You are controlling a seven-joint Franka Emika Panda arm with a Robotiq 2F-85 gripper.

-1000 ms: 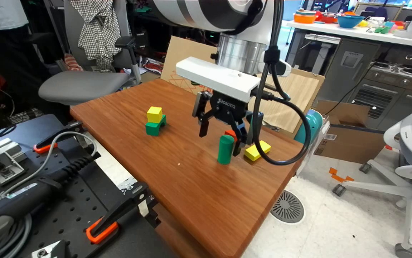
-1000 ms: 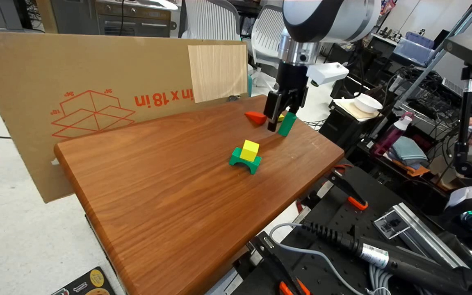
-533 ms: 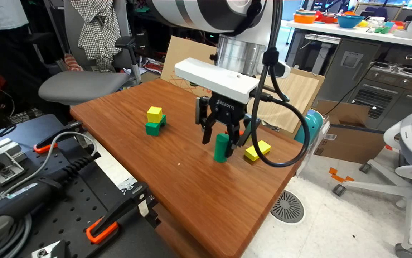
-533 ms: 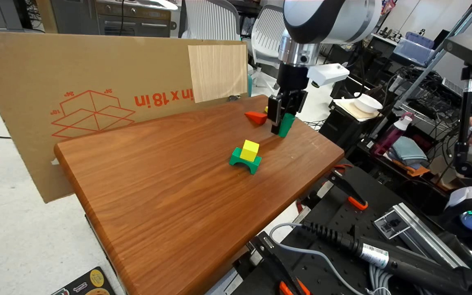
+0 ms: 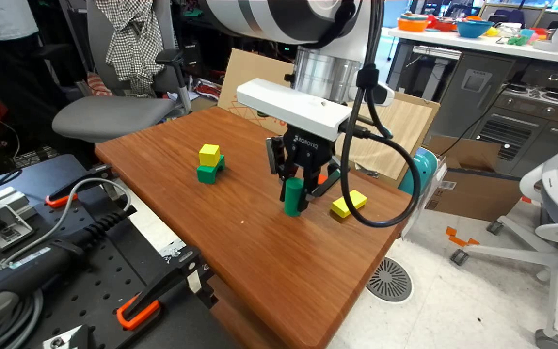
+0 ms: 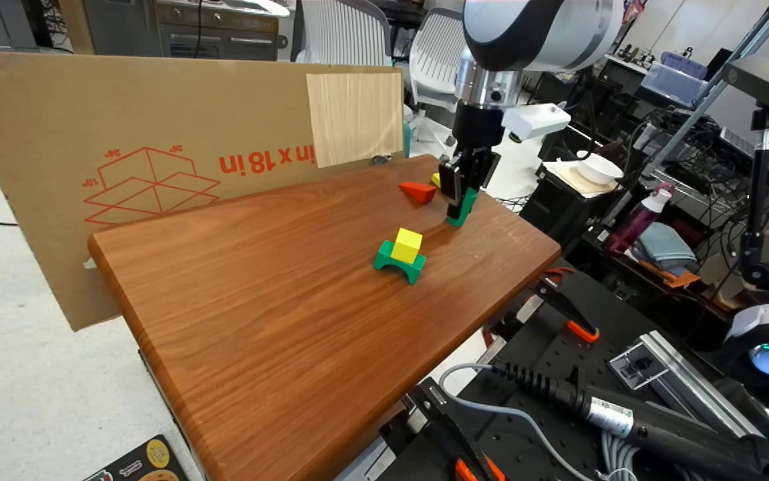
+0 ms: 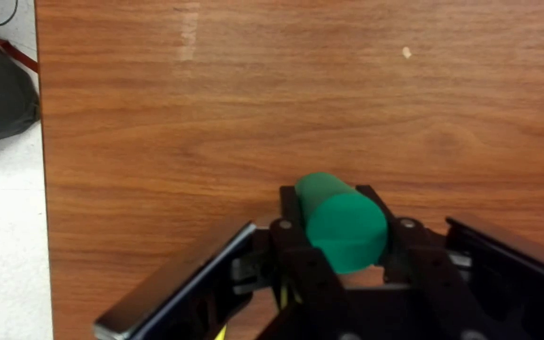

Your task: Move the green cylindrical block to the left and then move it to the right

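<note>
The green cylindrical block (image 5: 292, 198) stands upright on the wooden table, its base seemingly on the surface. My gripper (image 5: 293, 201) is shut on it, one finger on each side. From above, in the wrist view, the round top of the green cylindrical block (image 7: 347, 231) fills the space between the dark fingers (image 7: 291, 205), which press its sides. In an exterior view, the gripper hides much of the green cylindrical block (image 6: 463, 210), leaving part of its side and base in sight.
A yellow cube (image 5: 209, 155) rests on a green arch block (image 5: 207, 174) farther along the table. Close to my gripper lie a red wedge block (image 6: 417, 192) and a yellow rectangular block (image 5: 349, 203). A tall cardboard sheet (image 6: 177, 133) stands along one table edge.
The fingers have come together from wide apart and now grip the green cylindrical block. It has shifted a little leftward in an exterior view. The other blocks stayed where they were.
</note>
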